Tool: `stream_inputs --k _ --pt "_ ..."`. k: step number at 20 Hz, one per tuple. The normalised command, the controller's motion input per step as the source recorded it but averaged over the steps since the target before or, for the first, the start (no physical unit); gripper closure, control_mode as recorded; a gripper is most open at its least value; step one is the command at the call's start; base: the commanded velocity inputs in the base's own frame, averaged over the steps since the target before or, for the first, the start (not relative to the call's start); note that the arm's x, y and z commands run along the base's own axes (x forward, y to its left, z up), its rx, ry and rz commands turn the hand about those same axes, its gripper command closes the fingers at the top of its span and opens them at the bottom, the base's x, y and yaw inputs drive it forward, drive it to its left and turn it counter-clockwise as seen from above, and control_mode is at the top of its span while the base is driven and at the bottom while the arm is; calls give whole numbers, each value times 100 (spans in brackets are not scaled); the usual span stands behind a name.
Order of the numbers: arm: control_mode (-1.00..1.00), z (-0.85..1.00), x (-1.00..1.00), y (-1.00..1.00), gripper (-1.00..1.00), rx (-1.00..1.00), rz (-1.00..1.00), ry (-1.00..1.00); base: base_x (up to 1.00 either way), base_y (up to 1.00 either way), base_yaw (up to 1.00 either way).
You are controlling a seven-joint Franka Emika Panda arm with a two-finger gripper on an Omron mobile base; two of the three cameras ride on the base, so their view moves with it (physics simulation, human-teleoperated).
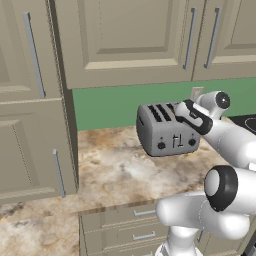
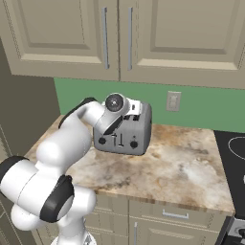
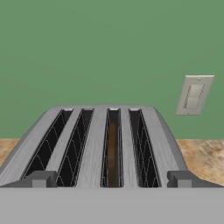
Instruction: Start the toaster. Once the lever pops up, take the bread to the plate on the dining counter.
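Observation:
The grey four-slot toaster (image 1: 162, 135) (image 2: 139, 131) stands on the marbled worktop (image 1: 115, 170) against the green wall. My gripper (image 1: 181, 113) hovers just above its front top edge, on the right side. In the hand view the toaster (image 3: 94, 148) lies right below, and the dark brown bread (image 3: 112, 151) sits deep in the third slot from the left. The gripper (image 3: 111, 181) is open, its fingertips (image 3: 41, 178) wide apart over the near edge with nothing between them. Both levers (image 1: 177, 141) show on the front. The plate and the dining counter are out of view.
A wall outlet (image 2: 173, 100) (image 3: 194, 94) is behind the toaster to its right. A black cooktop (image 2: 234, 153) borders the worktop on the right. Upper cabinets (image 2: 110, 33) hang overhead, a tall cabinet (image 1: 30, 125) closes the left, and drawers (image 1: 120, 225) sit below.

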Motion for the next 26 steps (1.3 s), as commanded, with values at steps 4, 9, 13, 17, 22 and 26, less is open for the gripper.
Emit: stream_inputs --k 4,9,13,17,22,26 --pt "-100 0 0 0 -100 0 0 0 0 0 0" --pt "-100 0 0 0 -100 0 0 0 0 0 0" --pt "-100 0 0 0 -100 0 0 0 0 0 0" --pt "-100 0 0 0 -100 0 0 0 0 0 0" --pt "-100 0 0 0 -100 0 0 0 0 0 0" --pt "-100 0 0 0 -100 0 0 0 0 0 0"
